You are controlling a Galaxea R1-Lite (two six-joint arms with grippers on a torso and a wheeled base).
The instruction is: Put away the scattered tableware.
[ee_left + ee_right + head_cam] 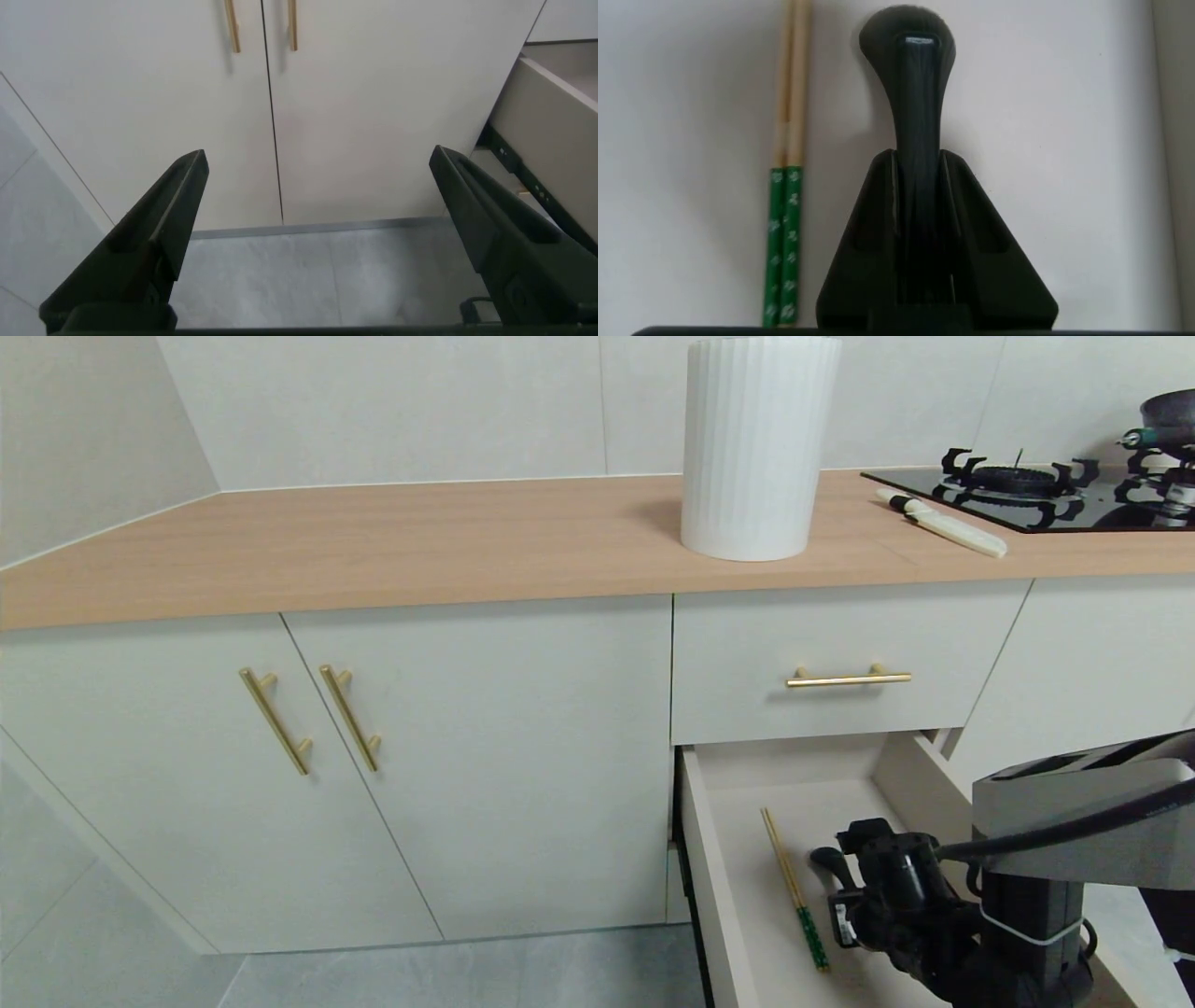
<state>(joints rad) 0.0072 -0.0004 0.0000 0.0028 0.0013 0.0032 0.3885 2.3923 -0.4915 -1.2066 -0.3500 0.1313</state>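
Your left claw [316, 161] hangs wide open, nothing between its fingers [177, 201], facing the two closed cabinet doors [373, 756] low on the left. Each door carries one gold bar handle, two in all [275, 719] [350, 717], set side by side. Right of the doors, one closed drawer front [840, 644] with a single gold handle [848, 679] sits above one drawer [709, 877] that is pulled out toward you. In that open drawer you have one pair of chopsticks [792, 887], two sticks with green ends, lying side by side along its left part. Just right of them, your right claw [918, 163] is pinched narrow on the handle of one black spoon [906, 37], whose bowl pokes out past the fingertips toward the far end of the drawer. You cannot tell whether the spoon touches the drawer floor. It lies parallel to the chopsticks and apart from them. Up on the wooden countertop [420, 541] stand one tall white ribbed container [756, 448] and, to its right, one pale knife [943, 523] lying beside the black gas hob [1013, 481].
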